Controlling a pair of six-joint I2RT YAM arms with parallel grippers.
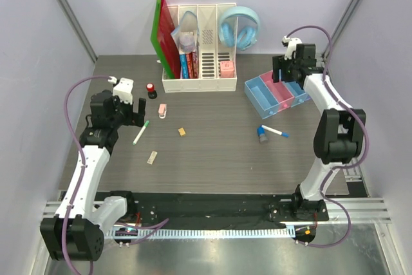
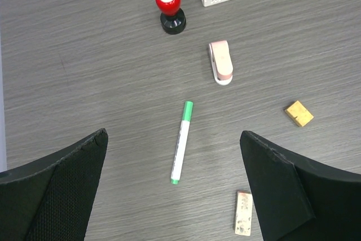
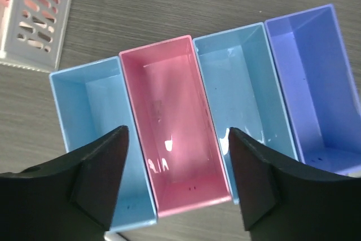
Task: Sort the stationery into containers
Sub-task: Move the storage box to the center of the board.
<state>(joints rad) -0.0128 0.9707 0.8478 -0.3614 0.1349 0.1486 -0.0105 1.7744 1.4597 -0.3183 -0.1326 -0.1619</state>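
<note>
Left gripper, spread wide and empty, hangs over the green-capped marker on the table's left half; stamp, clip and erasers lie nearby. Right gripper, jaws apart and empty, hovers above the pink tray near the right edge.

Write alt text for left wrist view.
A green-capped marker lies on the table, framed by the left gripper's open fingers. Beyond it are a red-topped stamp and a pink clip; two tan erasers lie to its right.
</note>
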